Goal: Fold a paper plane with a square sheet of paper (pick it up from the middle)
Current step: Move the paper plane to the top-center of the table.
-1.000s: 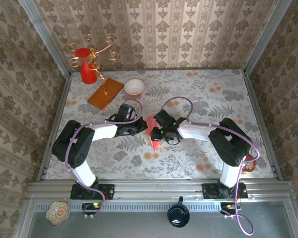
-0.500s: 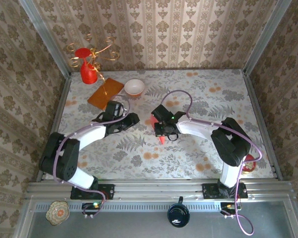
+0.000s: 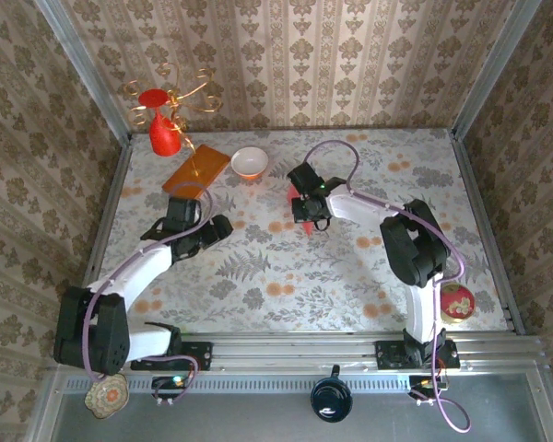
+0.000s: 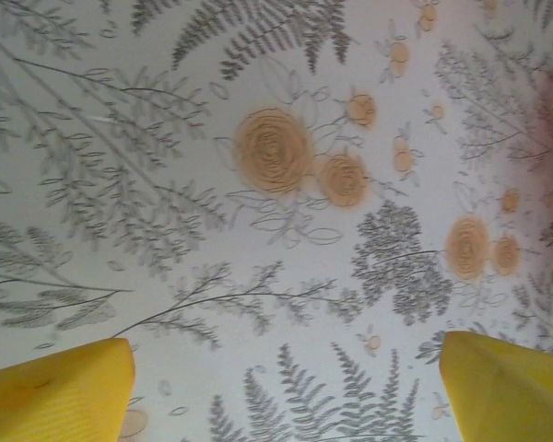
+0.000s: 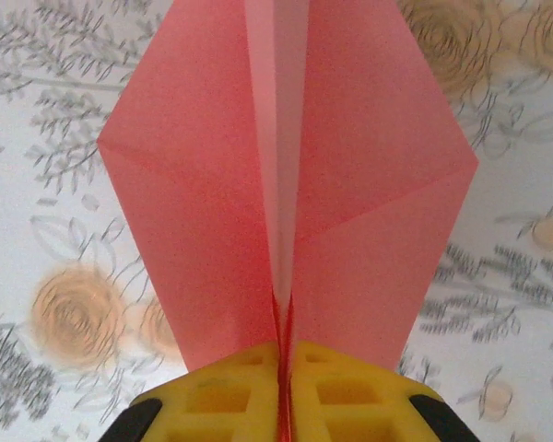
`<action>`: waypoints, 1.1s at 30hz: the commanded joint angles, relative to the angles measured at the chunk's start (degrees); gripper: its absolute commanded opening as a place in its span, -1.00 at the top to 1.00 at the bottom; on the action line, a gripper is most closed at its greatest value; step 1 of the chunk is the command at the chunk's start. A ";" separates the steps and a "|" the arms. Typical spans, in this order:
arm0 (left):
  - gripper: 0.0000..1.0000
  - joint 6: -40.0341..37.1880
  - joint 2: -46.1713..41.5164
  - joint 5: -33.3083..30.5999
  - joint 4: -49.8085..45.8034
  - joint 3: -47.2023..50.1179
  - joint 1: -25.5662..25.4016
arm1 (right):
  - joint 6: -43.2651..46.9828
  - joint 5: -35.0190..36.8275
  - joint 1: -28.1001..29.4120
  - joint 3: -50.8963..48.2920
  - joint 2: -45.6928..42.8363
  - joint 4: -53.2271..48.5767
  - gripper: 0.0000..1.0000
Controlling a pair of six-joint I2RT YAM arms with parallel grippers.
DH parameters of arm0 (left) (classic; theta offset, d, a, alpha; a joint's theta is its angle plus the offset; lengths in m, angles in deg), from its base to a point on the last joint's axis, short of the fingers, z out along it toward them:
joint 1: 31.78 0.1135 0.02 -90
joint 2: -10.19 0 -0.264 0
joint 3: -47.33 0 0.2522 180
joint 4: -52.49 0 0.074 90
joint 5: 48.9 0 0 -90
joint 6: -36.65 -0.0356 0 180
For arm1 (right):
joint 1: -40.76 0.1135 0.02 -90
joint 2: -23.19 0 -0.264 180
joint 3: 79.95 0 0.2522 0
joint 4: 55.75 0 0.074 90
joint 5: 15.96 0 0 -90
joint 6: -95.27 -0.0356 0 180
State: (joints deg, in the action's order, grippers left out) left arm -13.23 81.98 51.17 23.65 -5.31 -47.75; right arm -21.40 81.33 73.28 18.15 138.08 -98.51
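The square sheet of paper now stands folded into the pink paper plane (image 5: pixel 286 184), with two flat wings and a centre ridge. My right gripper (image 5: pixel 284 359) is shut on that ridge, its yellow fingers (image 5: pixel 217 396) pressed together with the red fold between them. In the top view the right gripper (image 3: pixel 306 210) holds the plane (image 3: pixel 308 226) above the middle of the table, a little toward the far side. My left gripper (image 3: pixel 217 226) is off to the left, apart from the paper. It is open over the bare floral cloth, its yellow fingertips (image 4: pixel 64 396) wide apart around the left gripper's (image 4: pixel 286 391) empty gap.
An orange-brown wooden board (image 3: pixel 195 172), a white bowl (image 3: pixel 250 162) and a red vase (image 3: pixel 163 134) stand at the far left. A red round object (image 3: pixel 457 301) sits near the right arm's base. Patterned walls (image 3: pixel 516 138) close in three sides.
My left gripper has opened, let go of the paper and drawn back to the left. The right gripper has carried the plane toward the far side of the table.
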 commanded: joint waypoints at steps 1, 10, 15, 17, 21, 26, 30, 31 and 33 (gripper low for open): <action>-0.80 -1.98 -1.52 -2.07 -3.16 0.81 0.67 | 2.88 0.71 -1.02 3.76 3.03 -3.75 0.73; -1.00 -2.13 -0.95 -1.80 -3.26 0.47 1.20 | 2.92 0.72 -1.75 7.45 8.24 -5.77 0.63; -1.00 -1.98 -1.00 -1.89 -3.28 0.40 1.27 | 2.76 0.36 -1.75 7.43 9.18 -5.94 0.58; -1.00 -1.90 -0.95 -1.80 -3.34 0.38 1.29 | 2.85 0.40 -1.75 7.41 9.22 -5.90 0.56; -1.00 -1.80 -1.03 -1.72 -3.39 0.37 1.23 | 2.76 0.44 -1.82 7.37 9.68 -5.70 0.56; -1.00 -1.71 -1.06 -1.72 -3.35 0.36 1.29 | 1.57 0.66 -1.92 7.56 10.76 -5.97 0.53; -1.00 -1.75 -0.97 -1.63 -3.39 0.38 1.29 | -0.57 1.43 -2.10 7.90 11.91 -6.75 0.44; -1.00 -1.71 -1.04 -1.63 -3.43 0.45 1.29 | -1.10 1.58 -2.10 7.82 12.18 -6.93 0.42; -1.00 -1.71 -1.05 -1.63 -3.41 0.46 1.33 | -2.15 1.93 -2.17 7.91 12.57 -7.17 0.38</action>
State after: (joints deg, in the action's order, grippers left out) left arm -14.41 81.43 50.03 21.32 -5.13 -47.01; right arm -21.05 81.42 71.62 25.75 147.61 -102.77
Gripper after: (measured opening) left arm 0.999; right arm 0.305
